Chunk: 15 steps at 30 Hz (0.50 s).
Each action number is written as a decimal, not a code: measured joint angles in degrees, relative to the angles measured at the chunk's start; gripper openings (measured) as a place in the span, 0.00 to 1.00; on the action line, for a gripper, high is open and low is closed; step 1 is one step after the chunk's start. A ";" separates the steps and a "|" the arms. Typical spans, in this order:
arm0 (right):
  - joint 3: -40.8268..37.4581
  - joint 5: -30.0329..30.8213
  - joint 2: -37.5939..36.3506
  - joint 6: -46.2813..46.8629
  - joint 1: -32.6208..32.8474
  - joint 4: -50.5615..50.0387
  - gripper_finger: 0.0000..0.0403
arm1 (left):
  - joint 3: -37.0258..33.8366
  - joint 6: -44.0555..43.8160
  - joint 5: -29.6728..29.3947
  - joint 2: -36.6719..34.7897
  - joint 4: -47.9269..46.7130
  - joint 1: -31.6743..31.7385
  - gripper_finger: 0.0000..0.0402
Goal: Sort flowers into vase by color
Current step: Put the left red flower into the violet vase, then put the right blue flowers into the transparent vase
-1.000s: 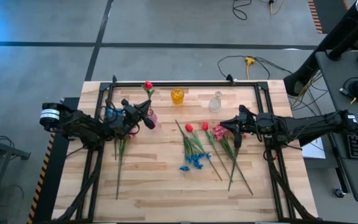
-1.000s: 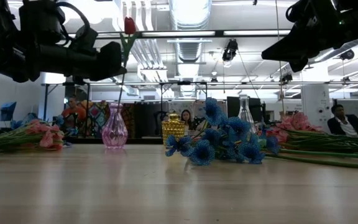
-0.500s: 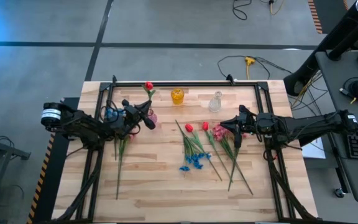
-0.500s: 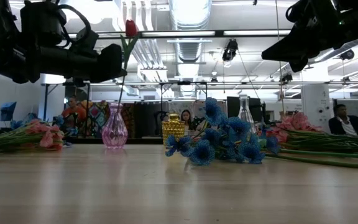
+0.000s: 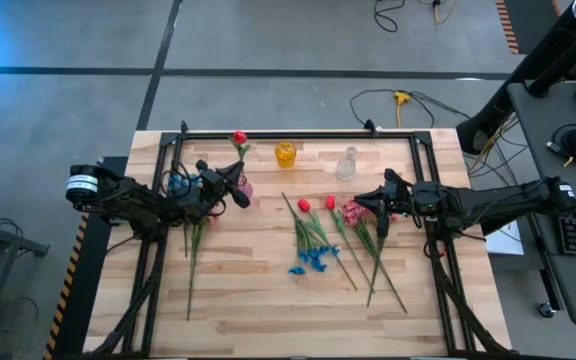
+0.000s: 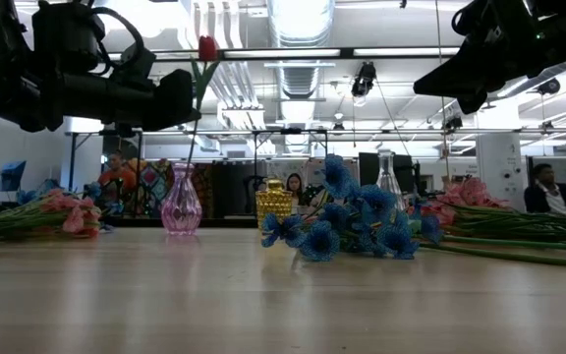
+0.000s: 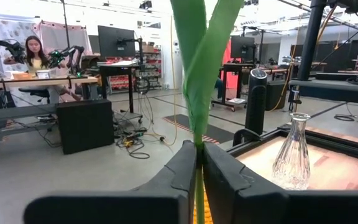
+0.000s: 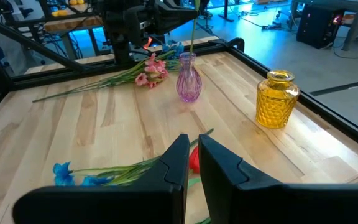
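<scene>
A red flower (image 6: pixel 206 45) stands on its long green stem in the pink vase (image 6: pixel 180 202), its lower end down in the neck. My left gripper (image 5: pixel 239 197) is shut on that stem above the vase. Two red flowers (image 5: pixel 305 205), pink flowers (image 5: pixel 352 212) and blue flowers (image 5: pixel 313 258) lie flat mid-table. More pink flowers (image 5: pixel 196 232) lie under my left arm. My right gripper (image 5: pixel 360 205) hovers shut above the flowers lying mid-table, with nothing between its fingers (image 8: pixel 178 163). My left gripper pinches the red flower's stem (image 7: pixel 199 163) between its two fingers, just below where the leaves (image 7: pixel 204 62) branch off. The fingers come level from the table's left side and lie across the stem. The stem stands upright, its lower end in the pink vase (image 5: pixel 246 187).
A yellow vase (image 5: pixel 285 153) and a clear glass vase (image 5: pixel 346 163) stand along the far edge. A black frame (image 5: pixel 298 133) runs around the tabletop. Bare wood lies along the near edge. People sit in the room beyond the table.
</scene>
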 joint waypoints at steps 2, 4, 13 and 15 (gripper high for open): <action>0.00 0.00 0.00 0.00 0.00 0.00 0.07 | 0.00 0.00 0.00 0.00 0.00 0.02 0.09; 0.00 0.00 0.00 0.01 0.02 0.00 0.07 | 0.00 0.00 0.00 0.00 0.01 0.02 0.13; 0.00 0.00 0.00 0.04 0.02 0.02 0.07 | -0.02 1.68 0.00 0.00 0.00 -0.33 0.29; 0.00 0.00 0.00 0.39 0.02 0.00 0.07 | -0.13 1.73 0.00 0.00 0.00 -0.62 0.31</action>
